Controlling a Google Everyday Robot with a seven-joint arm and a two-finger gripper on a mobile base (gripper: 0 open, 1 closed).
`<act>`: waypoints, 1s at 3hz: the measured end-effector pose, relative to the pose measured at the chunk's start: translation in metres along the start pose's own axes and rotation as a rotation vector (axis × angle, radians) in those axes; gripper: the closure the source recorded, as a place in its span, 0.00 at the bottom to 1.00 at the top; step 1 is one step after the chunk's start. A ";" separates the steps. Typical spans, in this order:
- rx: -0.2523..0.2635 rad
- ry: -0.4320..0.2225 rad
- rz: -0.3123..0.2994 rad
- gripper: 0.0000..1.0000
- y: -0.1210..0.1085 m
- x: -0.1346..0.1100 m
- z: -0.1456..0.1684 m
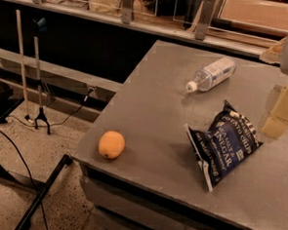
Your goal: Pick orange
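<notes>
The orange (112,144) is a small round orange-yellow fruit. It lies on the grey table (154,108) near the front left corner, close to the edge. My gripper (282,111) shows at the far right edge of the camera view, pale and yellowish, above the table's right side. It is far to the right of the orange and just beyond the chip bag. It holds nothing that I can see.
A dark blue chip bag (224,143) lies on the table between the orange and the gripper. A clear plastic bottle (211,74) lies on its side at the back. Left of the table are the floor, stand legs (38,118) and cables.
</notes>
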State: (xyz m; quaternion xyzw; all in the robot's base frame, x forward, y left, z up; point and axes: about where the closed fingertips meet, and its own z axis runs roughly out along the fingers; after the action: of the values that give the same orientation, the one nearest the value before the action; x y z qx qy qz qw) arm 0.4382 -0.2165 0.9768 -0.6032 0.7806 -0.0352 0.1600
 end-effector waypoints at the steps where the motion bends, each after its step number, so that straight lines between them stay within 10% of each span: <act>1: 0.000 0.000 0.000 0.00 0.000 0.000 0.000; 3: 0.007 -0.097 -0.204 0.00 0.015 -0.071 -0.005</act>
State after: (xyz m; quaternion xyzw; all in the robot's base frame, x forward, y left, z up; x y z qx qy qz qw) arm 0.4383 -0.1458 0.9929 -0.6798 0.7065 -0.0248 0.1954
